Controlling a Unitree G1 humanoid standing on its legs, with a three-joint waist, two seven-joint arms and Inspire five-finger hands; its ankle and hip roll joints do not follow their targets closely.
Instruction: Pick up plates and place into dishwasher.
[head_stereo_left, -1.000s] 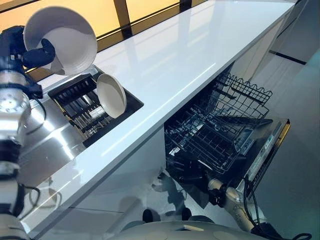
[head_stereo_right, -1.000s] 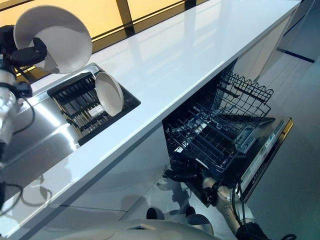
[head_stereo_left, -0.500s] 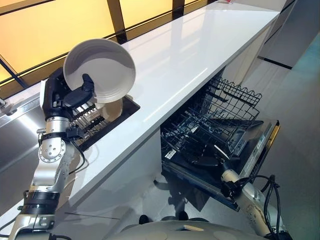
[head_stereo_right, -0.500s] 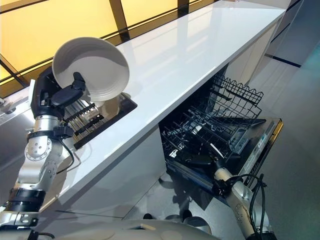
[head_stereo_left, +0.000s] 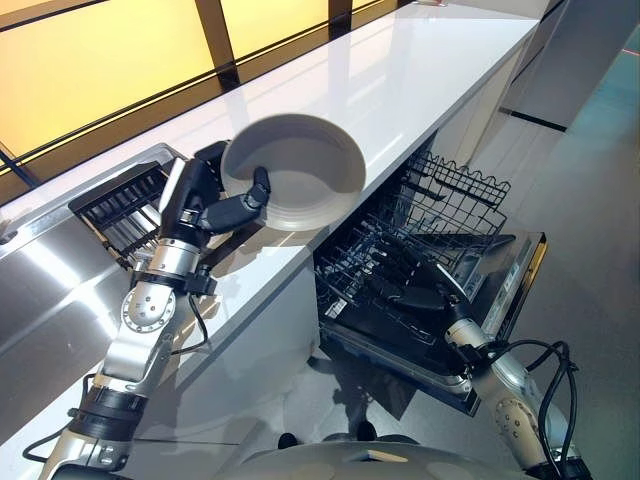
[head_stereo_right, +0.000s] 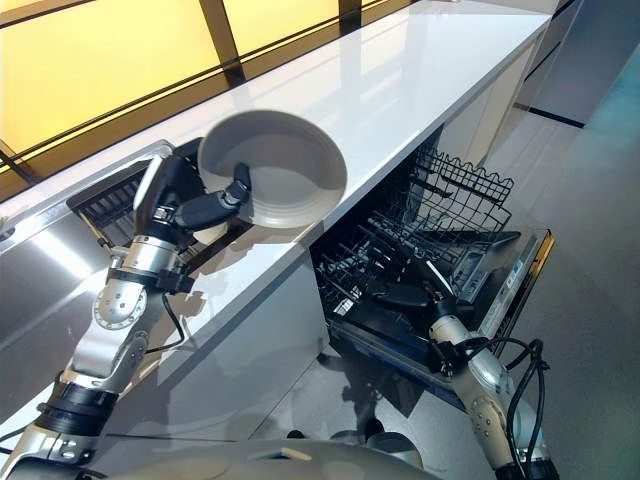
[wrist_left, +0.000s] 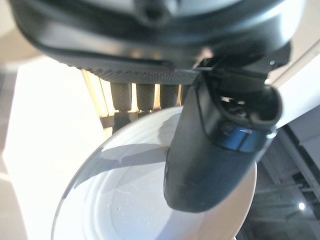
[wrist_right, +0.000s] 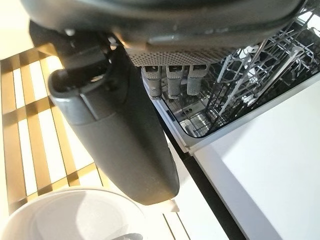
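I have one plate (head_stereo_left: 293, 170) pinched at its rim in my left hand (head_stereo_left: 215, 205), thumb across the inner face, held tilted above the front edge of the counter (head_stereo_left: 420, 80). It is not yet in the open dishwasher (head_stereo_left: 425, 270), whose rack (head_stereo_right: 400, 270) looks bare of plates. My right hand (head_stereo_left: 415, 297) hovers over that rack with straight, relaxed fingers, and I judge it may crowd the way down. A dish rack (head_stereo_left: 125, 205) sits in the sink (head_stereo_left: 50, 290).
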